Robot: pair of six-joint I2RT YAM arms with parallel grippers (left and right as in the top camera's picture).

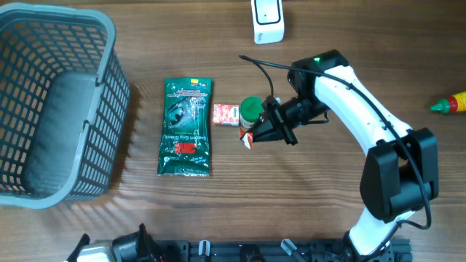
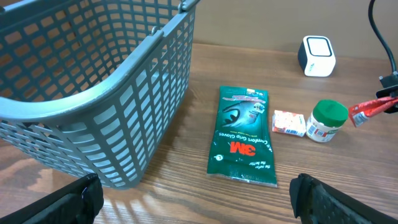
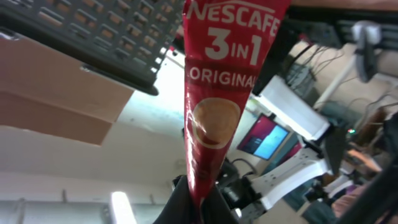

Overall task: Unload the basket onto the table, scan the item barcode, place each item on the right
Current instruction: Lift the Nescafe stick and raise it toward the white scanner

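Since the Nescafé sachet (image 3: 214, 112) is pinched by its lower end in the right hand (image 1: 258, 133), most of its length sticks out free. That looks deliberate, as it leaves the print exposed for a read. The right hand is closed on it, with the sachet up off the desk (image 1: 328, 189) and its tip just on the robot's side of the green-lidded jar (image 1: 251, 109).

The wrist cam sees the branded front only, no barcode. My guess is the code is on the reverse and needs turning toward the reader. White scanner (image 1: 267, 20) sits well beyond the jar at the far desk edge, and the sachet is nowhere near it, so the scan isn't done. Next move as I read it: carry the sachet past the jar and face its back to the scanner window, without clipping the lid.

The other stock lies left of the jar:
- small red-and-white box (image 1: 225, 113), just beside it
- green 3M glove pack (image 1: 186, 127), flat and label up
- grey basket (image 1: 113, 109), well off left

A red sauce bottle (image 1: 451, 104) is far right of the jar. Left hand (image 2: 198, 190) is wide open and empty, raised at the near edge and well left of the jar, out of the way.
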